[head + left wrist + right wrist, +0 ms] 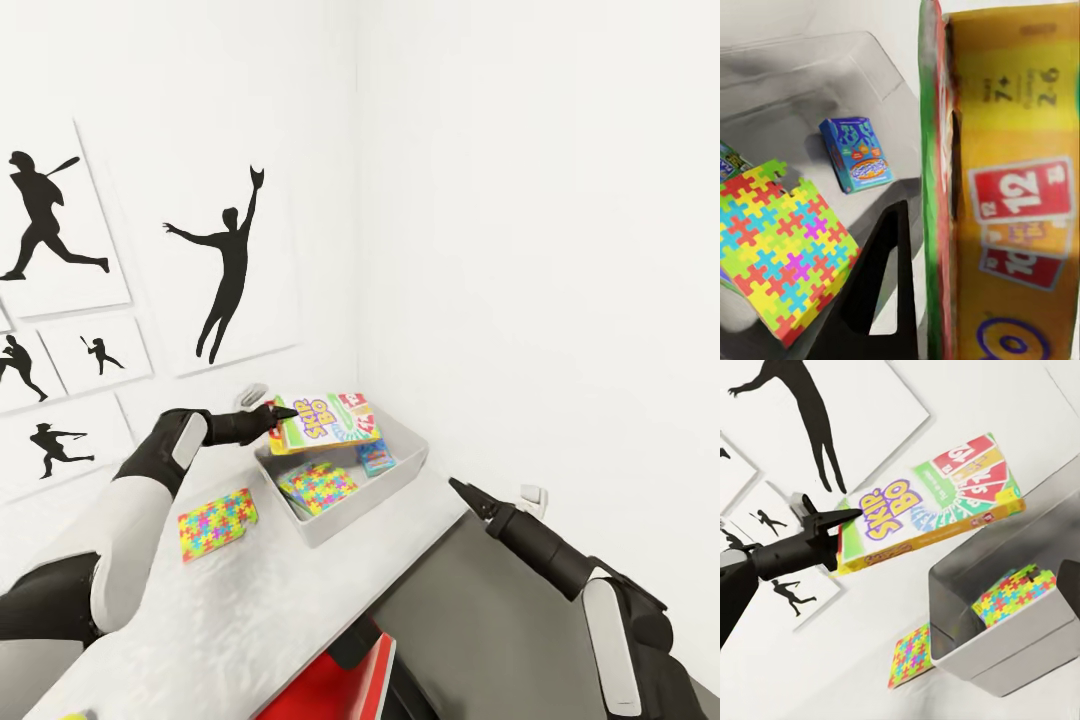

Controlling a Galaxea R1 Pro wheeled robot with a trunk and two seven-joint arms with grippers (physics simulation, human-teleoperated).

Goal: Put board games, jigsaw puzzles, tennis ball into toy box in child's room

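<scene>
— Left end effector, status?
— Clamped on one short edge of the SKIP-BO board game, near the centre of the head view. The box is held roughly flat and off the bench, above the rear left part of the toy box. In the right wrist view the same box sits mid-frame, black fingers gripping its left end, and clear of the grey tray at lower right.

— Contents of the tray?
— One jigsaw puzzle lies inside, towards its near end; a small blue board game lies beyond it on the tray floor. The left wrist view shows both, puzzle at lower left, blue box above centre, apart from each other.

— Anything outside it?
— A second jigsaw puzzle lies flat on the white bench, left of the tray and not touching it.

— Right end effector?
— At the right of the lower half of the head view, over a dark grey surface, holding nothing. Its fingers come to one point there, so I cannot tell whether a gap remains.

— Surroundings?
— Black athlete posters on the wall, upper left.
</scene>
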